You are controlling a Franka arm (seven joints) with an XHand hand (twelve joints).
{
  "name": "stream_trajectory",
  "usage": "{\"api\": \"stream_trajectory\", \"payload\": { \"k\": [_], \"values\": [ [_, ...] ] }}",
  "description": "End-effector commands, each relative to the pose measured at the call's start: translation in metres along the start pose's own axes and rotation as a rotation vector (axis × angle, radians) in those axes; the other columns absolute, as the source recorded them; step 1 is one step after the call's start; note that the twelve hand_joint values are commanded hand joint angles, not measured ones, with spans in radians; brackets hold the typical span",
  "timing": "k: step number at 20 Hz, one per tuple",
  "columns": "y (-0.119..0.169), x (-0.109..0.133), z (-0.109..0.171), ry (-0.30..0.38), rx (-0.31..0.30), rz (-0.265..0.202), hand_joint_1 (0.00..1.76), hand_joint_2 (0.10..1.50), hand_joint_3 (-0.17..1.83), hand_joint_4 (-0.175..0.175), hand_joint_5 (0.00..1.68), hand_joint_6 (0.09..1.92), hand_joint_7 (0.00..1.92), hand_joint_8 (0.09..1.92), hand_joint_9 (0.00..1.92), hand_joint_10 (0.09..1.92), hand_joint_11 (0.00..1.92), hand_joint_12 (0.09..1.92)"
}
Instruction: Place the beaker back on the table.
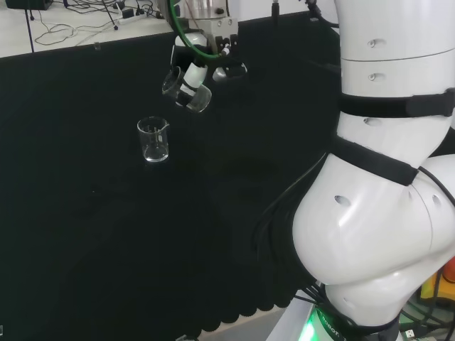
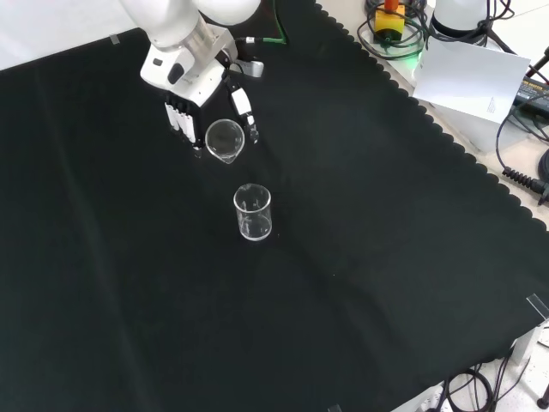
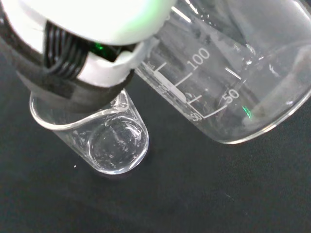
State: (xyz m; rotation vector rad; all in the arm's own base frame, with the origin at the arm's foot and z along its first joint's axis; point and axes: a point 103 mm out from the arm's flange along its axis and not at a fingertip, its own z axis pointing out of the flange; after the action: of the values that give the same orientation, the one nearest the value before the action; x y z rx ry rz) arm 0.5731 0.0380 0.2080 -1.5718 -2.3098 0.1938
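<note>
The hand (image 1: 201, 65) hangs above the black cloth with its fingers and thumb curled round a clear glass beaker (image 1: 186, 91), which is tilted with its mouth turned sideways. From the front, the hand (image 2: 190, 86) holds this beaker (image 2: 225, 140) with the round mouth facing the camera. A second clear beaker (image 1: 153, 138) stands upright on the cloth just below and beside the held one; the front view has it (image 2: 252, 212) nearer the camera than the hand. Close up in the wrist view, the held beaker (image 3: 228, 82) with printed marks lies tilted, and the standing beaker (image 3: 104, 138) sits beneath a fingertip (image 3: 87, 63).
Black cloth (image 1: 106, 234) covers the bench. The arm's white links (image 1: 384, 177) take up the right of the head view. Cables and a white sheet (image 2: 472, 77) lie beyond the cloth's scalloped edge at the front view's upper right.
</note>
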Motion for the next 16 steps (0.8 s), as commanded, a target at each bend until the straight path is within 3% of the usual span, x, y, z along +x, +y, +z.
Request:
{"api": "stream_trajectory", "payload": {
  "k": [1, 12, 16],
  "values": [
    [-0.005, -0.021, 0.008, 0.073, -0.06, -0.011, 1.28, 0.62, 0.76, 0.041, 1.19, 0.84, 1.34, 0.64, 1.33, 0.45, 1.12, 0.87],
    [-0.01, -0.056, 0.036, 0.261, -0.143, -0.026, 1.28, 0.62, 0.75, 0.045, 1.18, 0.84, 1.33, 0.64, 1.32, 0.45, 1.1, 0.88],
    [-0.008, -0.059, 0.047, 0.297, -0.172, -0.036, 1.28, 0.63, 0.74, 0.046, 1.18, 0.84, 1.33, 0.64, 1.31, 0.46, 1.08, 0.9]
  ]
}}
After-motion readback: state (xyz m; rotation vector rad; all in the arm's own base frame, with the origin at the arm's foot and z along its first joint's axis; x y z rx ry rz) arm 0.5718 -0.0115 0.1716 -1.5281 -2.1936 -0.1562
